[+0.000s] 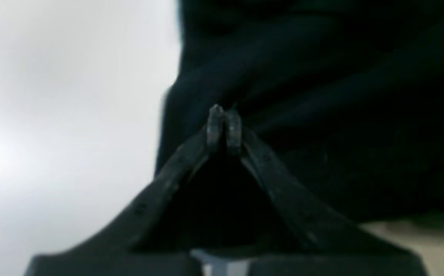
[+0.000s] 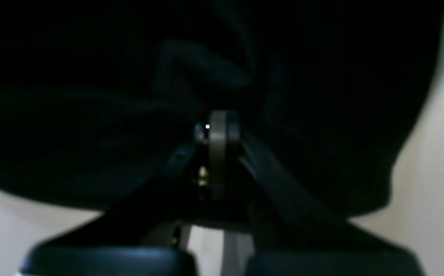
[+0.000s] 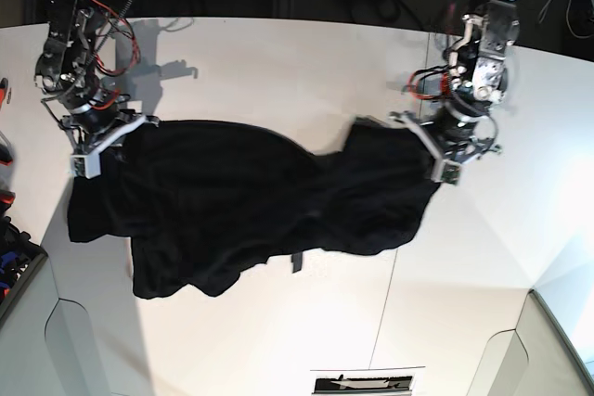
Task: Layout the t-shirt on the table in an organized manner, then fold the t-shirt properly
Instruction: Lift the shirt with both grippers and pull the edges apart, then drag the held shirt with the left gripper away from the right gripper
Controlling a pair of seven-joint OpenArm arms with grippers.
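Two pincers clamp t-shirt (image 3: 251, 206) at opposite ends: left pincer (image 1: 224, 115) frame right, right pincer (image 2: 217, 124) frame left, stretching fabric across worktop (image 3: 278, 62) for layout.

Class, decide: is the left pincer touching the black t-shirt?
Touching. In the left wrist view the left pincer is shut with the t-shirt fabric bunched at its tips.

Black-white printed card (image 3: 363, 382) near edge; dark grey bin (image 3: 13, 264) at side.

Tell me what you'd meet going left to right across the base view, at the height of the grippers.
right gripper → t-shirt → left gripper → bare table
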